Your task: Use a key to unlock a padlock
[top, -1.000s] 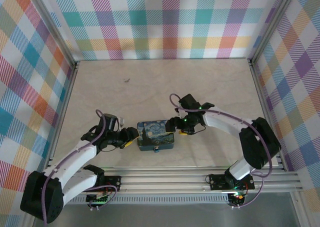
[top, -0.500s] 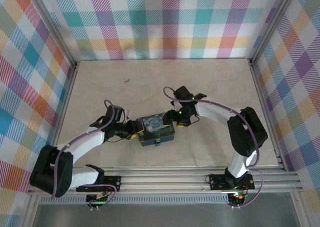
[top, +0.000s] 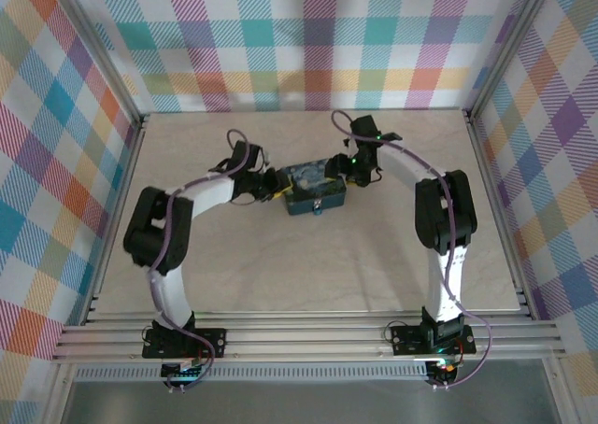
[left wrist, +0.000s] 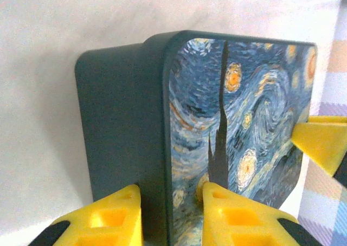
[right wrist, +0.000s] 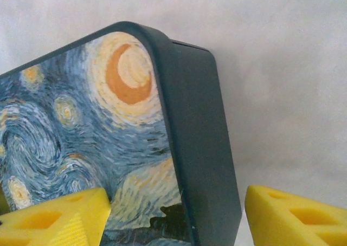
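The left gripper is drawn narrow, its yellow fingers seemingly pinching one end edge of the starry-night tin. The right gripper stands wide astride the opposite corner, one finger clear of the wall. This looks like moving the tin back across the table, away from the arm bases, so next both grippers need to open and let go of it. The padlock sits at the tin's near long edge, apparently pointing toward the arm bases; its long axis is too small to judge.
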